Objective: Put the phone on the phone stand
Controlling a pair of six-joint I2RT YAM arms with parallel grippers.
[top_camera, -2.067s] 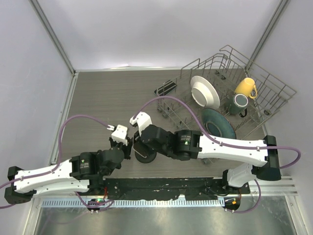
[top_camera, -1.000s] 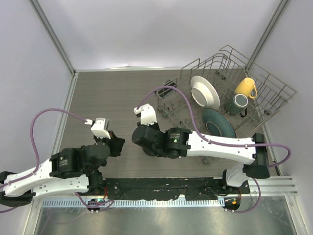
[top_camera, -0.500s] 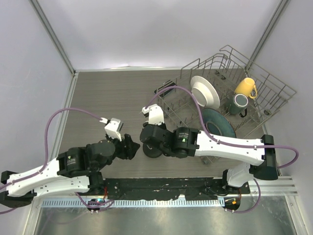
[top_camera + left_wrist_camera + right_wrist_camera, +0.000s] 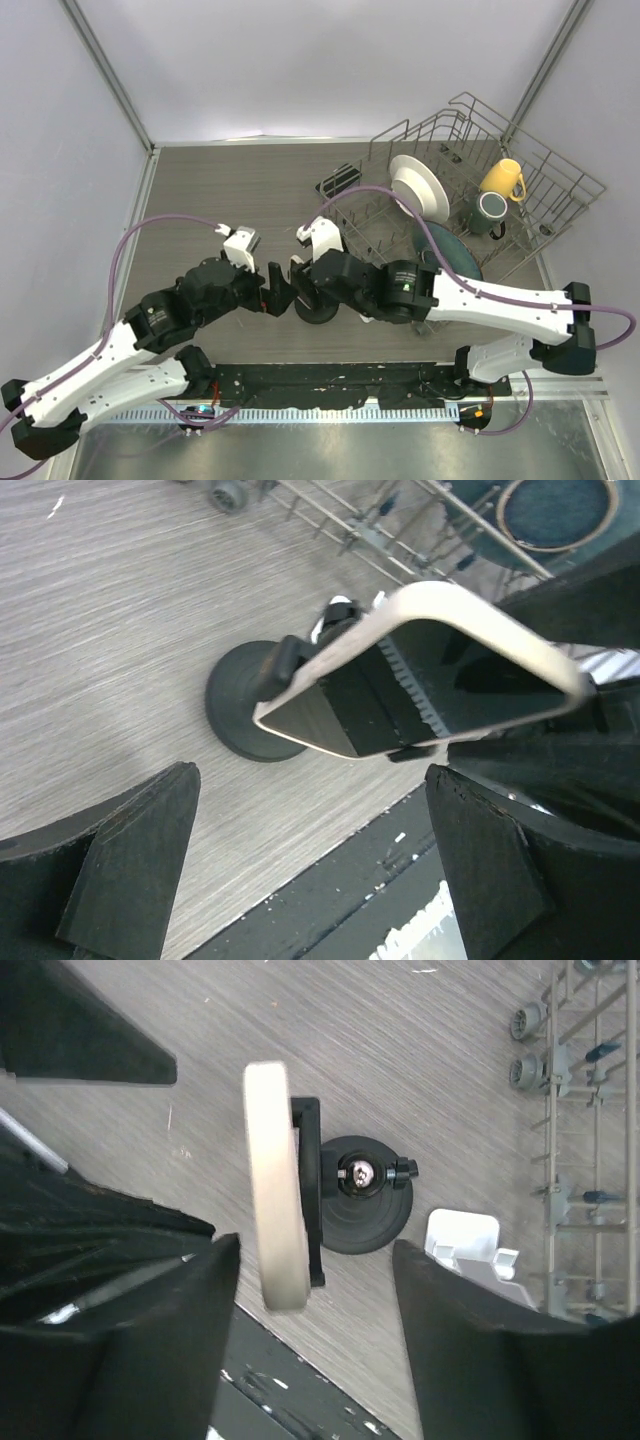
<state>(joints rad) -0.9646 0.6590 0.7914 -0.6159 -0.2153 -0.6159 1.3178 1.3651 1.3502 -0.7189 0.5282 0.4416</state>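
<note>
The phone (image 4: 420, 675), cream-edged with a dark screen, rests tilted in the cradle of the black phone stand (image 4: 250, 705). In the right wrist view the phone (image 4: 275, 1185) is edge-on against the stand (image 4: 365, 1195). My left gripper (image 4: 320, 880) is open, its fingers wide on either side and below the phone, touching nothing. My right gripper (image 4: 310, 1350) is open too, with the phone's lower end between its fingers but clear of both. From above, both grippers (image 4: 277, 297) (image 4: 303, 280) crowd over the stand's round base (image 4: 318, 312) and partly hide the phone.
A wire dish rack (image 4: 540, 200) fills the back right, holding a white plate (image 4: 418, 187), a teal plate (image 4: 447, 250), a yellow mug (image 4: 502, 180) and a dark mug (image 4: 490, 210). A small black object (image 4: 338, 180) lies by the rack. The black base rail (image 4: 330, 380) runs along the near edge.
Both grippers have gone from shut to open. The left arm is still beside the stand. The right gripper has let go of the phone, which now stands on the stand.
</note>
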